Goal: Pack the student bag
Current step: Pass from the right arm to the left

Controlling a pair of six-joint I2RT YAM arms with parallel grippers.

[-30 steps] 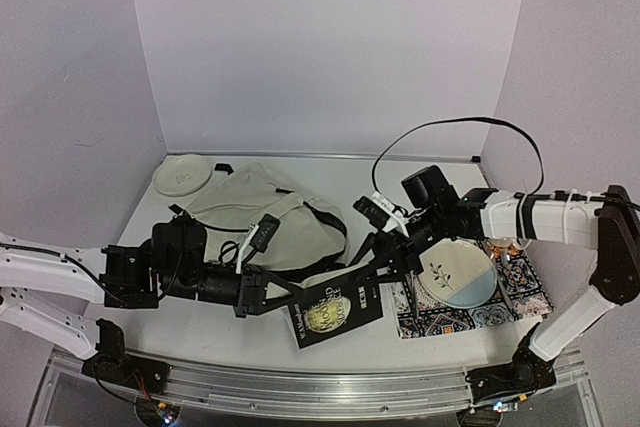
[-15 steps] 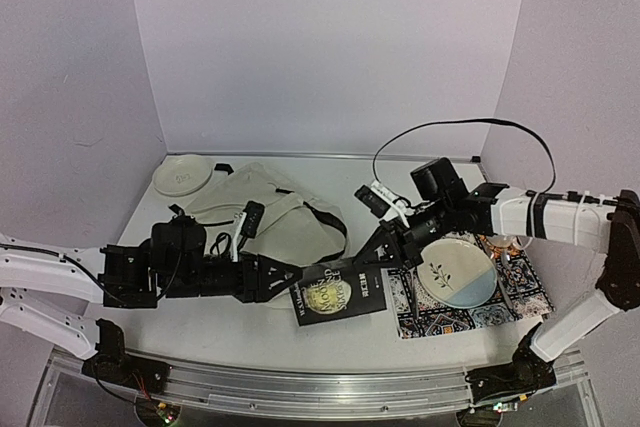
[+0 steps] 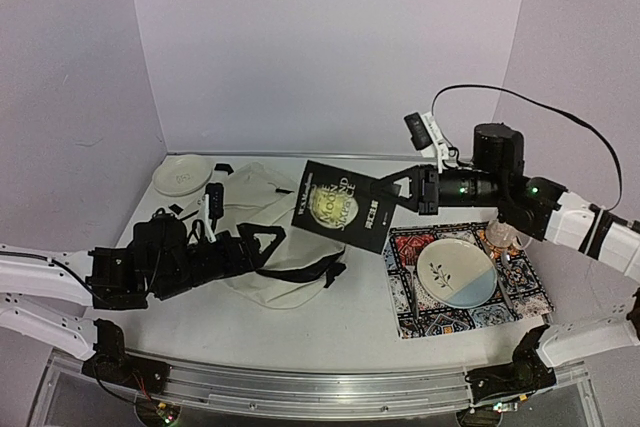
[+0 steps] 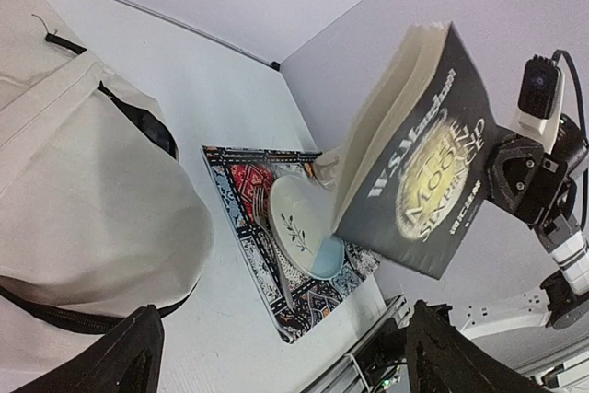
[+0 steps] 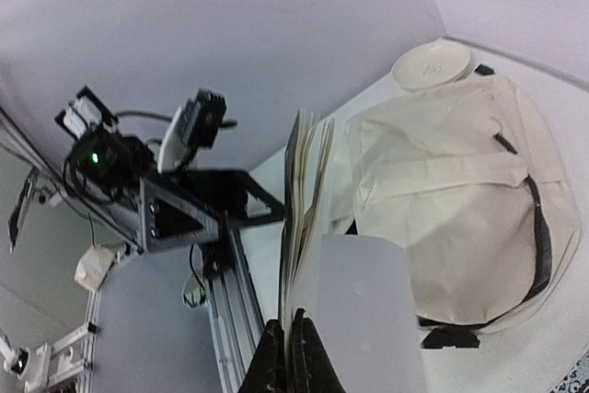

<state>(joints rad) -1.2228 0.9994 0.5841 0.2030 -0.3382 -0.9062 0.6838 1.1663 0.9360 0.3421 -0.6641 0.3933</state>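
Observation:
A black paperback book (image 3: 345, 205) with a gold disc on its cover hangs in the air over the bag's right side. My right gripper (image 3: 388, 190) is shut on its edge. In the right wrist view the fingertips (image 5: 291, 354) pinch the book (image 5: 308, 218) near its pages. The cream student bag (image 3: 285, 222) lies flat on the table, its dark-lined opening (image 4: 138, 121) facing right. My left gripper (image 3: 268, 245) is open low over the bag, holding nothing. Its fingers (image 4: 129, 361) are to the left of the book (image 4: 423, 154).
At the right lies a patterned mat (image 3: 520, 297) carrying a white and blue plate (image 3: 456, 272) and a fork (image 4: 274, 255). A second white plate (image 3: 182, 175) sits at the back left beside the bag. Walls close in the back and sides.
The left gripper opened, let go of the book and drew back to the left. The right gripper closed on the book and lifted it off the table, up and back over the bag.

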